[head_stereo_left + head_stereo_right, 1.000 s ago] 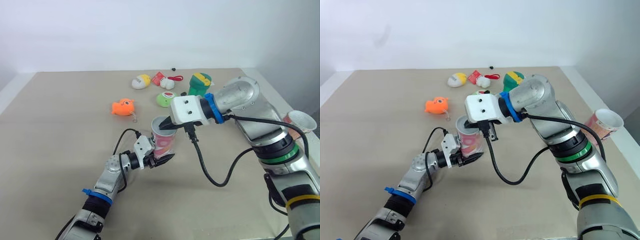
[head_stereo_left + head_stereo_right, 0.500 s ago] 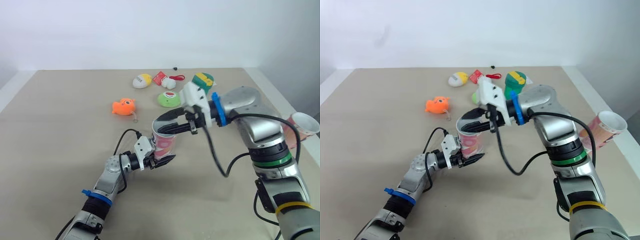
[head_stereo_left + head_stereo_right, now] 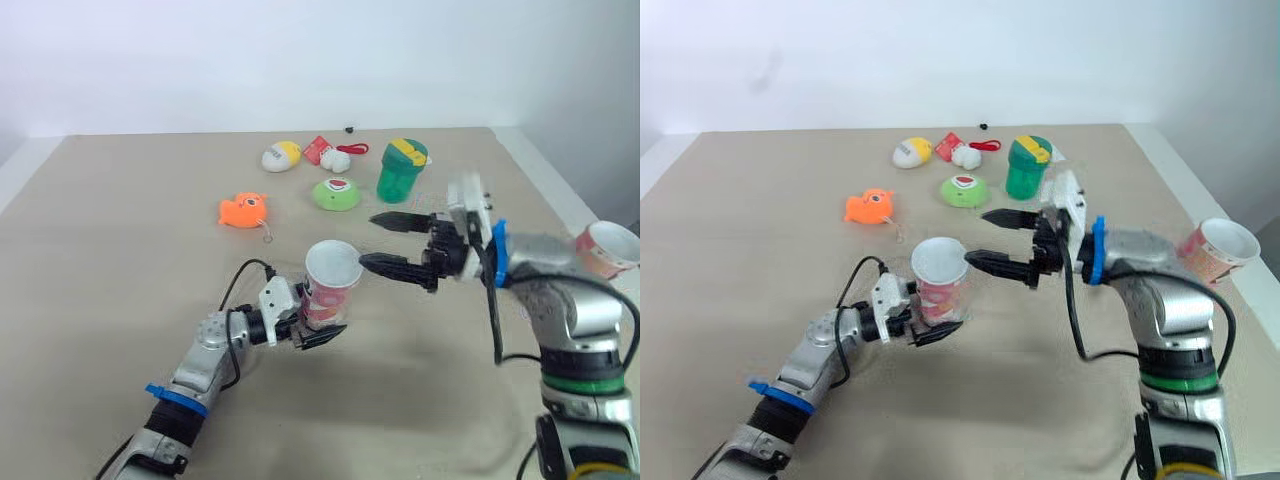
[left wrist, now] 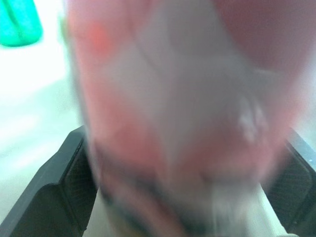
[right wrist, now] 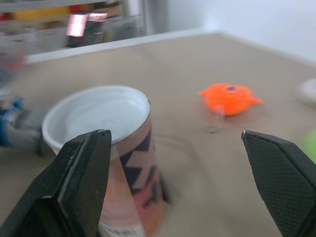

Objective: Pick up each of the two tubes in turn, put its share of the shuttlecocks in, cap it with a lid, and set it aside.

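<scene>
While L claw is open around the near-upright tube, mouth up, R claw gapes beside it.

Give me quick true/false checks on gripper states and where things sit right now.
1. The left gripper is shut on the tube. False: it is open around it.
2. The right gripper is shut on the tube. False: it is open, beside the tube and apart from it.
3. The orange toy lies inside the tube. False: it lies on the table, apart from it.
4. A second tube is at the table's right edge. True.
</scene>
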